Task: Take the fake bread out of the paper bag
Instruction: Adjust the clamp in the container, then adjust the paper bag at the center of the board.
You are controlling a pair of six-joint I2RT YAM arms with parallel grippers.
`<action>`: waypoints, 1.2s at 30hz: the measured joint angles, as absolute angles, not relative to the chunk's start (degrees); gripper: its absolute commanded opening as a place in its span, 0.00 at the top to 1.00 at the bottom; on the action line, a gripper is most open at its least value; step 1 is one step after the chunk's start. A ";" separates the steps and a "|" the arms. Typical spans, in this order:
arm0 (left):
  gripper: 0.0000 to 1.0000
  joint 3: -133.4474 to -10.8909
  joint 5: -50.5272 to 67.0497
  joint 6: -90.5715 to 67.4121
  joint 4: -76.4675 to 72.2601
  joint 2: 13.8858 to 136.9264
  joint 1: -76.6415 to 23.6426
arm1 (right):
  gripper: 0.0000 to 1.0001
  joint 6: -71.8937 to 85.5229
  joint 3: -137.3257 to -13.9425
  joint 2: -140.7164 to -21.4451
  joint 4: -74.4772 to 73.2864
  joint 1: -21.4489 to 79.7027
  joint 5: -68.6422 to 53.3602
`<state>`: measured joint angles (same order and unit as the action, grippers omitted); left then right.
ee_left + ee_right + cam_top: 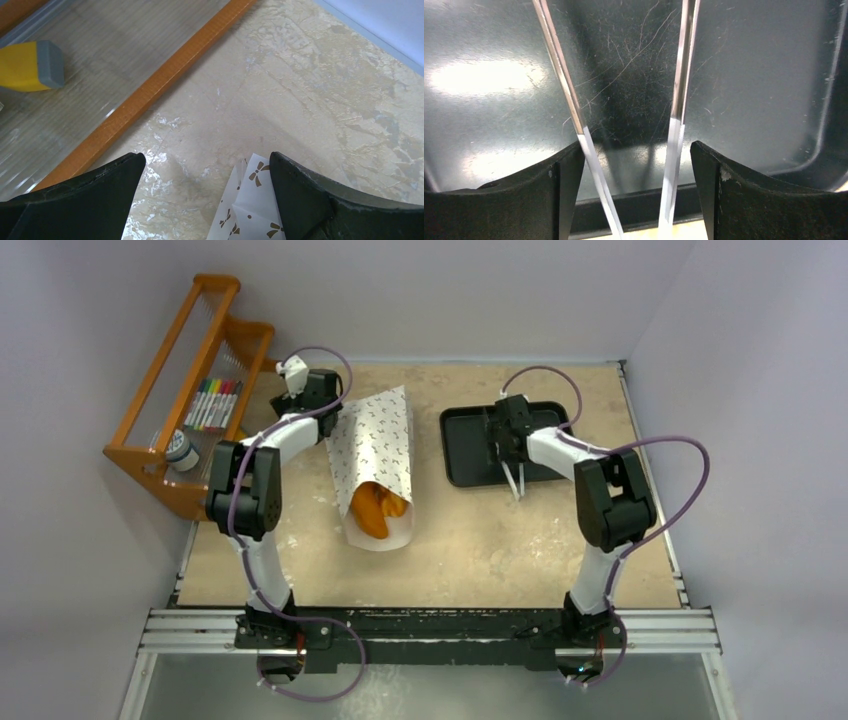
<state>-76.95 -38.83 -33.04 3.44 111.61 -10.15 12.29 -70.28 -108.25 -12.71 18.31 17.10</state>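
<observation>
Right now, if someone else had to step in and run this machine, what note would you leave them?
Left gripper: open, a far corner of the paper bag between its jaws, not gripped.
Right gripper: open around the tongs, which lie spread on the black tray.
Fake bread: orange pieces show in the bag's near, open mouth; the bag lies flat.
Done: no bread is seen outside the bag.
Left: pull every piece out.

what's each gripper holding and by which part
The right gripper is open around thin tongs, not holding them, over the black tray. The left gripper is open and holds nothing.
</observation>
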 measured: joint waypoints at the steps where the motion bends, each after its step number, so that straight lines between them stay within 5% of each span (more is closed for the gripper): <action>1: 0.00 -76.95 -38.94 -33.17 3.49 111.61 -10.15 | 0.19 12.16 -70.28 -107.61 -12.73 18.44 17.39; 10: 0.00 -76.79 -39.77 -33.41 4.97 111.07 -10.15 | 0.19 11.25 -70.28 -93.76 -12.53 25.93 22.17; 24: 0.01 -72.42 -40.77 -34.13 7.29 106.98 -10.15 | 0.19 17.69 -66.57 -76.27 -18.85 53.58 30.68; 36: 0.01 -72.23 -41.17 -34.92 8.64 106.48 -10.24 | 0.19 28.01 -65.82 -73.21 -27.88 71.48 38.41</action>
<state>-72.23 -41.17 -34.92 8.64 106.48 -10.24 28.01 -65.82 -73.21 -27.88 71.48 38.41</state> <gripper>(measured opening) 0.995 0.809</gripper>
